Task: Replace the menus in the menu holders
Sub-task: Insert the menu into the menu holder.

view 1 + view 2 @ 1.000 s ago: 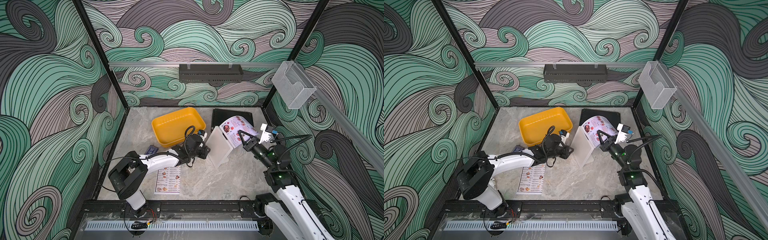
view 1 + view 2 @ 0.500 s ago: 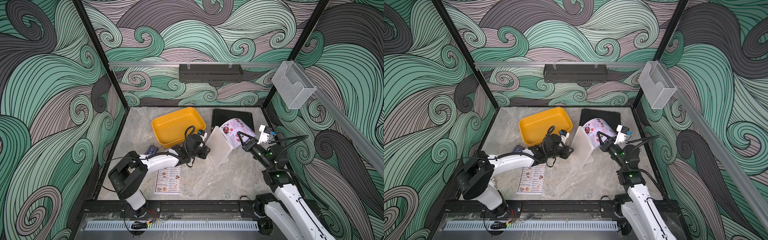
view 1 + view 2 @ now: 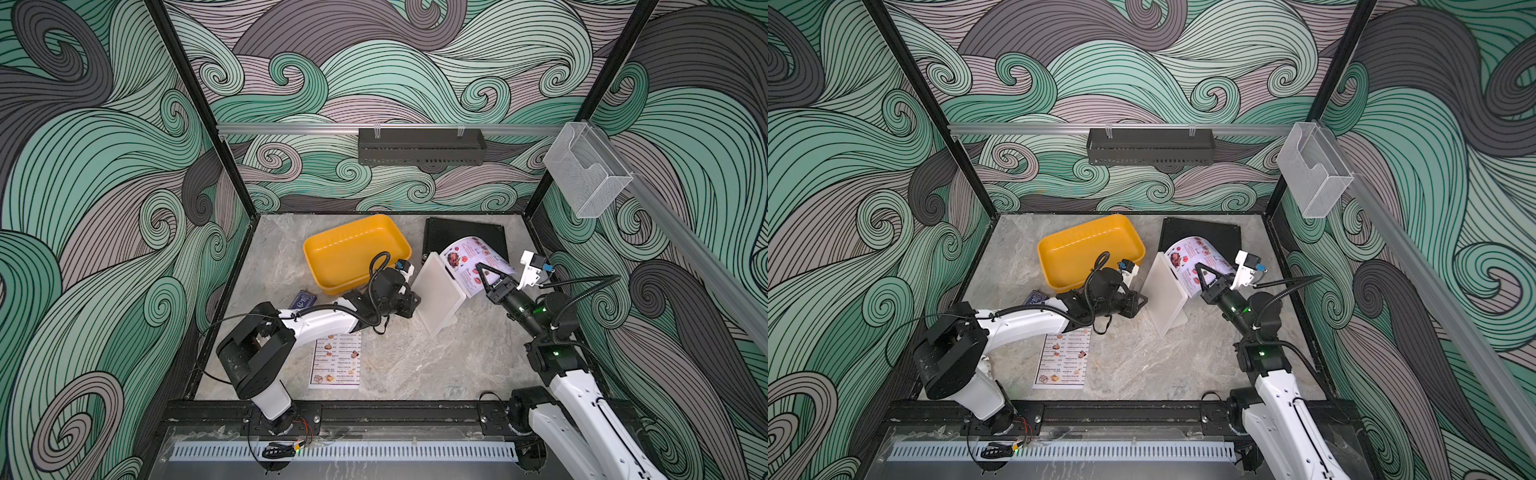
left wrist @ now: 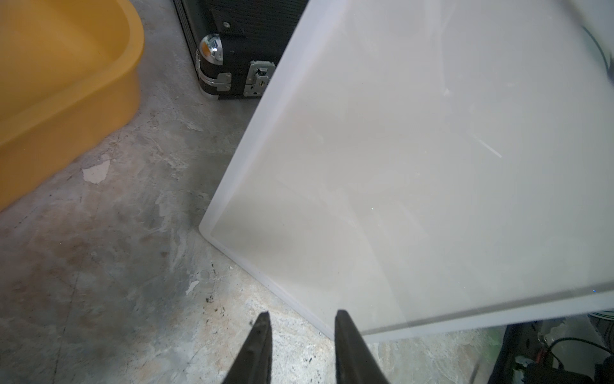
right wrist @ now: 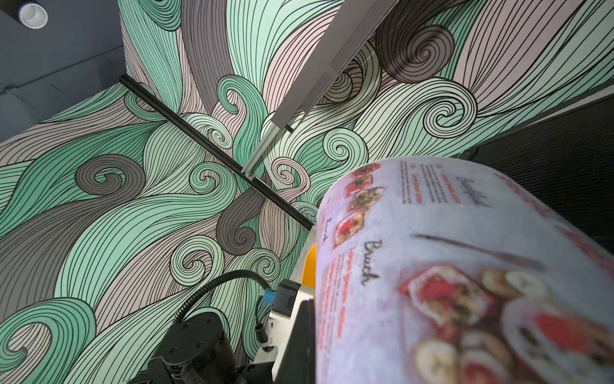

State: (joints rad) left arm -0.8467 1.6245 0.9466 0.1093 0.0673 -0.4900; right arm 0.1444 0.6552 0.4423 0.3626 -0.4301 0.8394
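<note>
The frosted menu holder [image 3: 436,297] [image 3: 1165,293] stands tilted near the table's middle. It fills much of the left wrist view [image 4: 415,183]. My left gripper [image 3: 415,297] [image 4: 302,319] is open at its lower left edge, with only table between the fingers. The lavender-pink menu [image 3: 471,259] [image 3: 1192,257] [image 5: 432,266] curls up behind the holder's top edge. My right gripper [image 3: 481,270] [image 3: 1201,268] is shut on that menu's right part. The white menu [image 3: 336,359] [image 3: 1064,359] lies flat near the front, partly under my left arm.
A yellow tray [image 3: 353,249] sits behind my left gripper. A black ribbed case [image 3: 465,232] lies at the back right, under the pink menu. A dark blue card [image 3: 302,300] lies just behind my left forearm. A silver-grey mesh box [image 3: 586,174] hangs on the right rail.
My right arm has swayed only slightly with the pink menu in its grip. The left arm and the holder have stayed where they were.
</note>
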